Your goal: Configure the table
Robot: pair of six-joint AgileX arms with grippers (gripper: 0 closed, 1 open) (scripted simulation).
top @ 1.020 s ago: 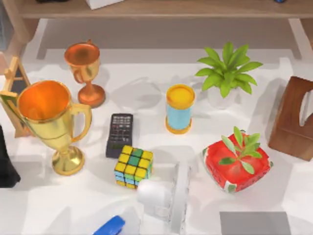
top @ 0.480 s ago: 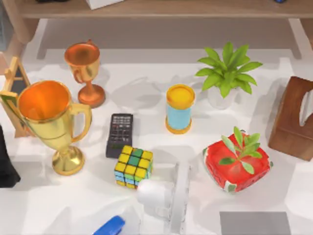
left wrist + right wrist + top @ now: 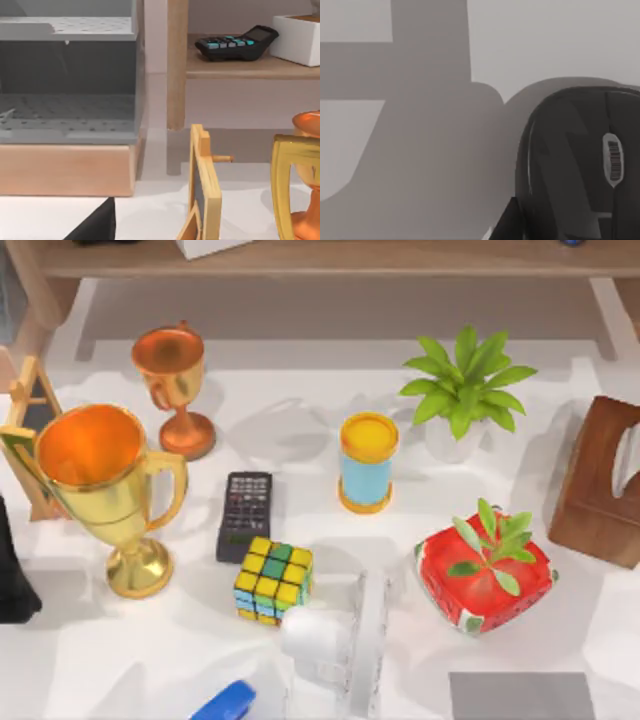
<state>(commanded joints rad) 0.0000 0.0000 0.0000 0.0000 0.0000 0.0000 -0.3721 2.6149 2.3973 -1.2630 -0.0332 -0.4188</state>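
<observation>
The white table (image 3: 130, 650) carries a large gold trophy (image 3: 100, 485), a smaller copper trophy (image 3: 172, 380), a black remote (image 3: 245, 515) and a coloured puzzle cube (image 3: 273, 581). It also holds a blue and yellow can (image 3: 367, 462), a potted plant (image 3: 462, 390) and a red planter with green leaves (image 3: 485, 575). A dark part of my left gripper (image 3: 95, 225) shows low in the left wrist view, facing a small wooden easel board (image 3: 202, 190). A dark part of my right gripper (image 3: 502, 225) sits close to a black mouse (image 3: 580, 165).
A brown wooden box (image 3: 605, 480) stands at the right edge and a grey mat (image 3: 520, 695) lies front right. A white rounded object (image 3: 315, 635) and a blue item (image 3: 225, 702) are near the front. A calculator (image 3: 235, 42) rests on the wooden shelf (image 3: 330, 258) behind.
Only faint shadows on the tabletop near the front shift slightly; no object has moved.
</observation>
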